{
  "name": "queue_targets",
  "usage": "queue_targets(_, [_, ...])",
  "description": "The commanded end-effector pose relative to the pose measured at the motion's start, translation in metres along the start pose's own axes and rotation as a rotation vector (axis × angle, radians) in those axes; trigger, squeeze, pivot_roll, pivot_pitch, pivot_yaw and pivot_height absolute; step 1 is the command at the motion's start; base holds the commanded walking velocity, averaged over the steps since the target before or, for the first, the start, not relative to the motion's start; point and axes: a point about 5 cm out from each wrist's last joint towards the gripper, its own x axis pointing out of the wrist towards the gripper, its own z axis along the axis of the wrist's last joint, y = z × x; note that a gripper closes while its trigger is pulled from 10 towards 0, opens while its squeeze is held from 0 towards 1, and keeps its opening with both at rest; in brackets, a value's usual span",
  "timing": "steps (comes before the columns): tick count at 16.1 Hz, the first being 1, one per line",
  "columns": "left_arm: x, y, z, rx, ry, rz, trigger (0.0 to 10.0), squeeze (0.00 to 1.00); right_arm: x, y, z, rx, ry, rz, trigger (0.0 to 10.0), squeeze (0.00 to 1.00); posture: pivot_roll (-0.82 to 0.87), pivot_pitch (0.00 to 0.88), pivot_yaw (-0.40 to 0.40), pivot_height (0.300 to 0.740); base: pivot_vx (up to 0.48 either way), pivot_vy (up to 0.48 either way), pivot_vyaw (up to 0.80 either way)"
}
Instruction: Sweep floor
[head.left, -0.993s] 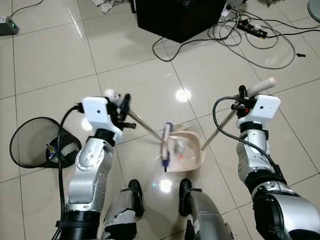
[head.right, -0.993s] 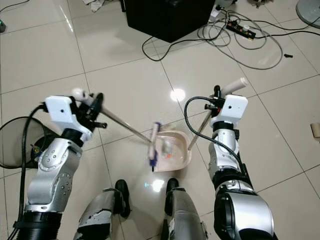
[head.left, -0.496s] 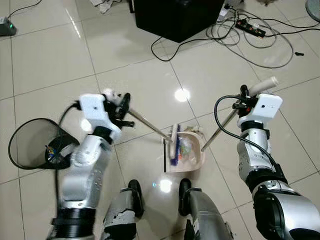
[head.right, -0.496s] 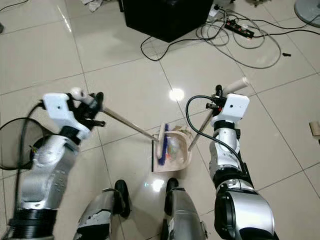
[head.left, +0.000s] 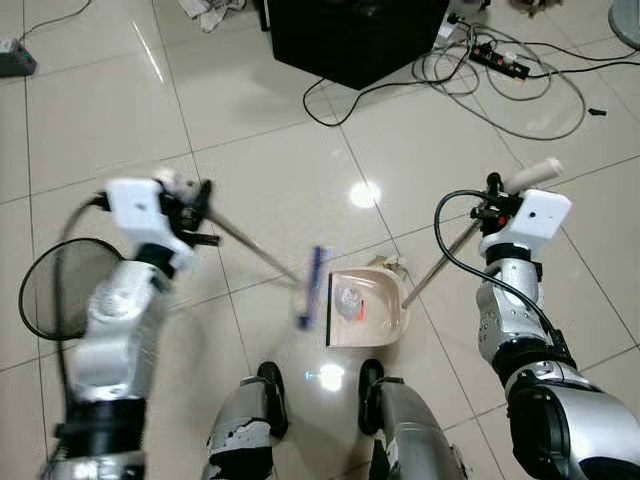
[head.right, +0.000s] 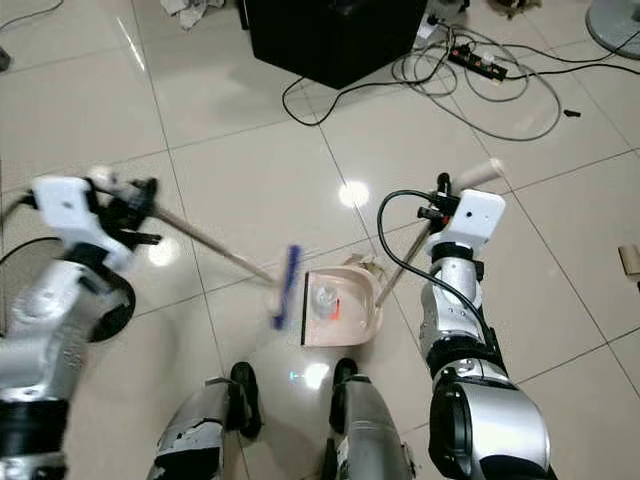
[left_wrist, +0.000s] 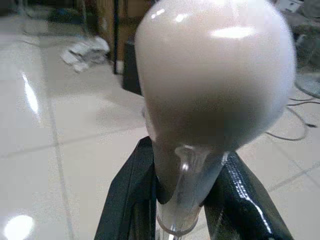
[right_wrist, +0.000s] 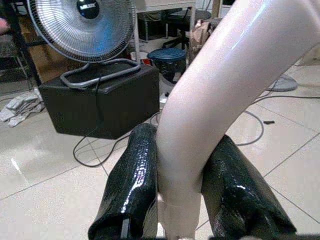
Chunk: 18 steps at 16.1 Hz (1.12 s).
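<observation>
Head camera first: the pink dustpan (head.left: 366, 309) sits on the tiled floor (head.left: 280, 150) just ahead of the robot's feet, with a small clump of crumpled clear and orange litter (head.left: 350, 300) inside it. The broom (head.left: 312, 287), blue bristles and blurred, hangs just left of the pan's open edge, apart from it. Its thin rod runs up and left to the left pincer (head.left: 197, 210). The right pincer (head.left: 493, 192) has the dustpan's long handle, off to the right. A black mesh bin (head.left: 50, 290) sits at far left, contents not readable.

Left wrist cam: both black fingers (left_wrist: 131, 200) clamped tight around the broom's rounded pale handle end.

Right wrist cam: fingers (right_wrist: 132, 185) closed snug on the dustpan's curved pink grip. A fan (right_wrist: 80, 22) stands atop a black box (right_wrist: 100, 102) behind.
</observation>
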Motion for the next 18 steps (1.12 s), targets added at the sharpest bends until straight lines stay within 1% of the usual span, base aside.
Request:
queue_targets(1, [-0.004,0.017,-0.003,0.024,0.011,0.082,10.0,0.00,-0.003,-0.009,-0.002,0.039,0.001,-0.036,10.0,0.00,0.11,0.218,0.000,0.740,0.000,0.000,0.00])
queue_targets(3, [-0.005,0.022,-0.007,0.048,0.007,0.117,10.0,0.00,-0.001,-0.002,0.003,0.091,-0.026,0.006,10.0,0.00,0.10,0.169,-0.001,0.740,0.000,0.000,0.00])
queue_targets(4, [-0.007,0.022,-0.010,0.053,0.012,0.129,10.0,0.00,0.000,0.000,0.005,0.098,-0.040,0.016,10.0,0.00,0.10,0.163,-0.001,0.740,0.000,0.000,0.00])
queue_targets(5, [-0.010,0.023,-0.015,0.081,0.028,0.129,10.0,0.00,0.001,0.000,0.008,0.112,-0.058,0.014,10.0,0.00,0.09,0.142,0.000,0.740,0.000,0.000,0.00])
queue_targets(6, [-0.016,0.023,-0.024,0.137,0.062,0.118,10.0,0.00,0.003,0.000,0.013,0.144,-0.087,0.007,10.0,0.00,0.08,0.129,0.003,0.740,0.000,0.000,0.00])
queue_targets(9, [-0.036,0.024,-0.051,0.179,0.149,0.104,10.0,0.00,0.004,-0.002,0.025,0.186,-0.155,0.014,10.0,0.00,0.06,0.103,0.007,0.740,0.000,0.000,0.00])
queue_targets(11, [-0.043,0.022,-0.058,0.193,0.168,0.097,10.0,0.00,0.005,-0.003,0.028,0.221,-0.164,0.018,10.0,0.00,0.06,0.093,0.008,0.740,0.000,0.000,0.00])
queue_targets(12, [-0.052,0.013,-0.061,0.196,0.164,0.086,10.0,0.00,0.009,-0.002,0.036,0.288,-0.150,0.027,10.0,0.00,0.07,0.083,0.010,0.740,0.000,0.000,0.00])
queue_targets(13, [-0.055,0.009,-0.063,0.203,0.165,0.075,10.0,0.00,0.011,-0.002,0.041,0.322,-0.158,0.038,10.0,0.00,0.07,0.082,0.013,0.740,0.000,0.000,0.00])
queue_targets(14, [-0.059,0.005,-0.067,0.207,0.181,0.065,10.0,0.00,0.013,-0.002,0.052,0.363,-0.179,0.048,10.0,0.00,0.08,0.081,0.017,0.740,0.000,0.000,0.00])
queue_targets(16, [-0.065,-0.001,-0.072,0.198,0.201,0.047,10.0,0.00,0.019,-0.002,0.071,0.426,-0.194,0.072,10.0,0.00,0.07,0.083,0.025,0.740,0.000,0.000,0.00])
queue_targets(17, [-0.067,-0.003,-0.072,0.194,0.204,0.045,10.0,0.00,0.022,-0.003,0.075,0.436,-0.191,0.077,10.0,0.00,0.07,0.086,0.027,0.740,0.000,0.000,0.00])
queue_targets(18, [-0.071,-0.006,-0.073,0.191,0.202,0.041,10.0,0.00,0.025,-0.005,0.085,0.465,-0.180,0.086,10.0,0.00,0.08,0.092,0.026,0.740,0.000,0.000,0.00])
